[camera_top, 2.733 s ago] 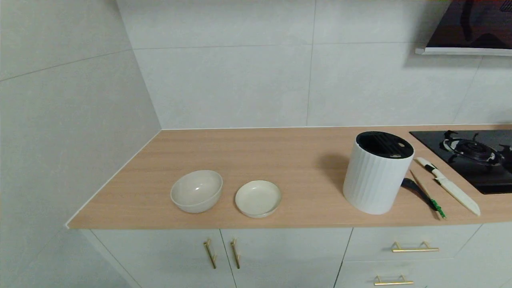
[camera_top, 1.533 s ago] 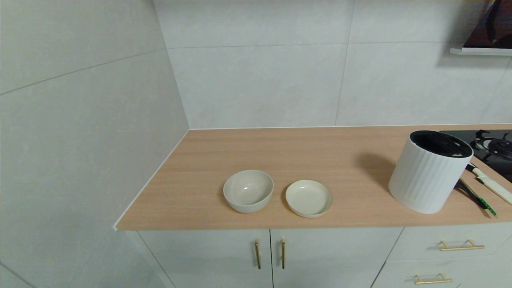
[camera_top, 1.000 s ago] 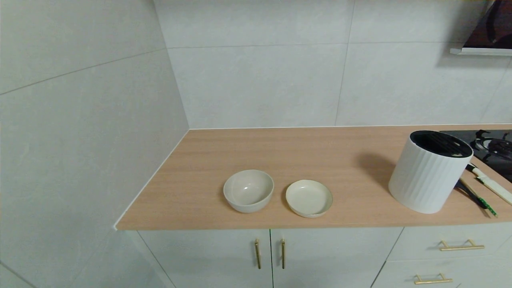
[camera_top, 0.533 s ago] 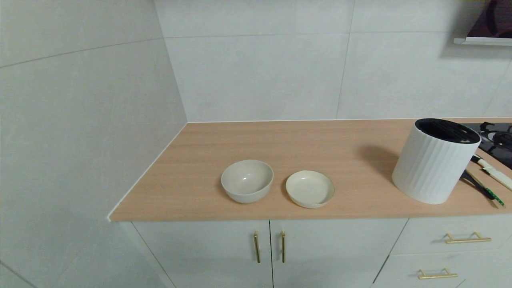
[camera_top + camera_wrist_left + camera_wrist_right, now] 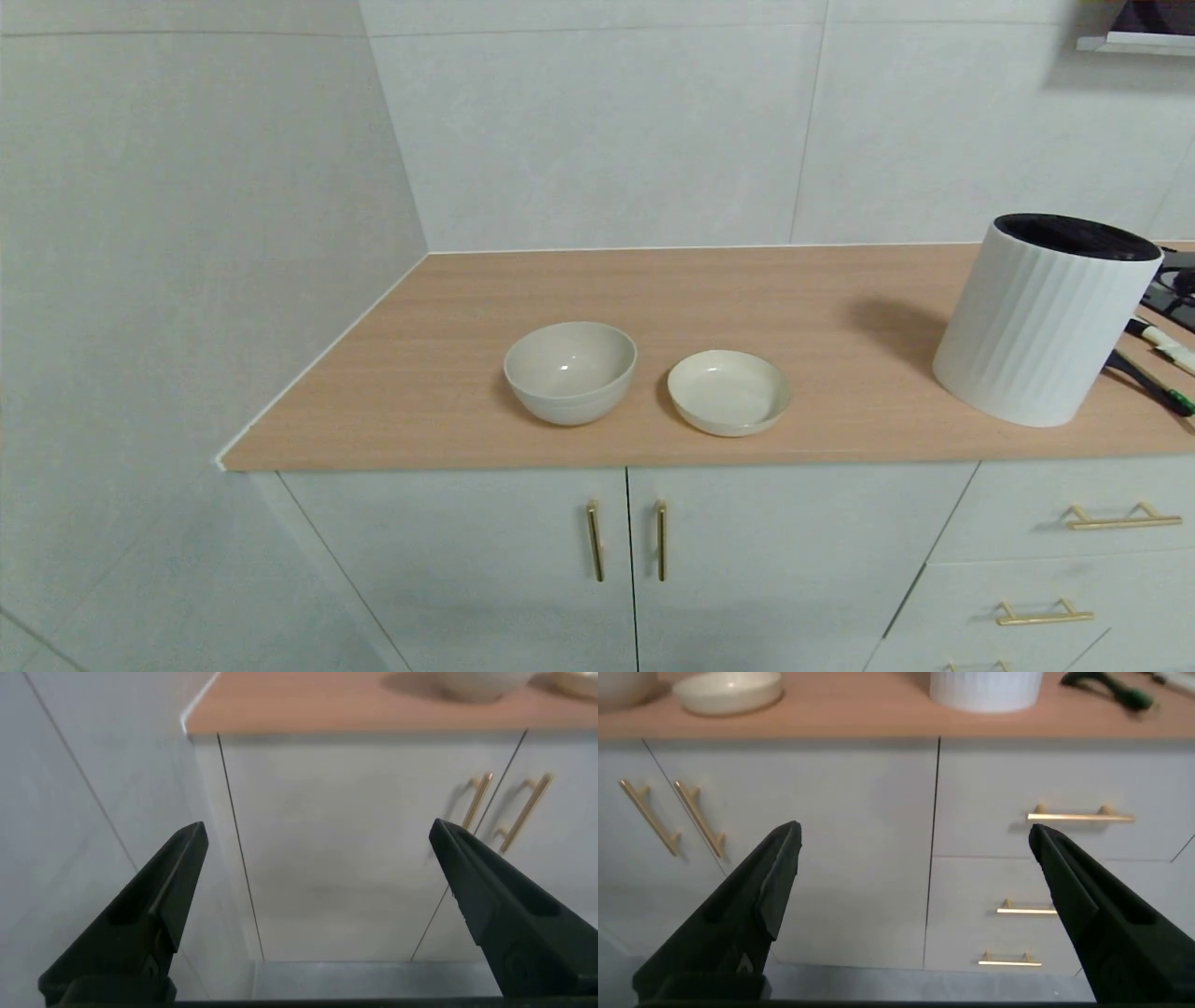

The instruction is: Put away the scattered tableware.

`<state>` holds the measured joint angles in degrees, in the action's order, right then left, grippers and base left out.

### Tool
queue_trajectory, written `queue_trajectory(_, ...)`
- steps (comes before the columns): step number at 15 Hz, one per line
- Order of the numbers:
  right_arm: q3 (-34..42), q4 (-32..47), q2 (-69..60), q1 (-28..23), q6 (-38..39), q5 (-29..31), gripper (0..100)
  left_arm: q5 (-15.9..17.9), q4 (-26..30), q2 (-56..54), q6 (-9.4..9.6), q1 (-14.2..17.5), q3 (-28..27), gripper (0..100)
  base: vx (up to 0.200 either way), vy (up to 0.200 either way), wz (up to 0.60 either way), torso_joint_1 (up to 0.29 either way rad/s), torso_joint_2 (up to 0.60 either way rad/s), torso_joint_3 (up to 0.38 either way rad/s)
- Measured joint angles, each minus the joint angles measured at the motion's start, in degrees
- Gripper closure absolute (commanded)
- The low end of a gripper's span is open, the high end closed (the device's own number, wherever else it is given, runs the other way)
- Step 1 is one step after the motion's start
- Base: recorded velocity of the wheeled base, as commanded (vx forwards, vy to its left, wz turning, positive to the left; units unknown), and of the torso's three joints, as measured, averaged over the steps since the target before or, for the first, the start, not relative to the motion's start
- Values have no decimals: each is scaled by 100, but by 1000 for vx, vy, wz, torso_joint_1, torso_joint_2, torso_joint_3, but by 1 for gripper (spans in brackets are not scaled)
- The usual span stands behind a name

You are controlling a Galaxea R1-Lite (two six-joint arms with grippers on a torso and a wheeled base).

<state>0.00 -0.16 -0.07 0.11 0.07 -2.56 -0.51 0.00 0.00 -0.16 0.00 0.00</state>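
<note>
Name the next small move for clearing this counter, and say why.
Probably raise the left gripper to countertop height, toward the bowl. It and the right gripper hang open and empty, low before the cabinet doors, while the bowl and the shallow dish sit near the countertop's front edge.

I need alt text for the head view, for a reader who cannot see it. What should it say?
A deep cream bowl and a shallow cream dish sit side by side, not touching, near the front edge of a wooden countertop. To their right stands a white ribbed holder; white cabinet doors with gold handles are below.
</note>
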Motion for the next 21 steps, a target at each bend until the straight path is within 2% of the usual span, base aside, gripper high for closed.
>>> queue_trajectory(13, 0, 0, 0, 5, 2, 2, 0, 0, 0, 0, 0, 0, 0, 0, 0, 0, 0, -180, 481, 297)
queue_trajectory(18, 0, 0, 0, 2, 2, 0, 0, 0, 0, 0, 0, 0, 0, 0, 0, 0, 0, -110, 431, 314)
queue_trajectory(21, 0, 0, 0, 2, 0, 2, 0, 2, 0, 0, 0, 0, 0, 0, 0, 0, 0, -30, 123, 88)
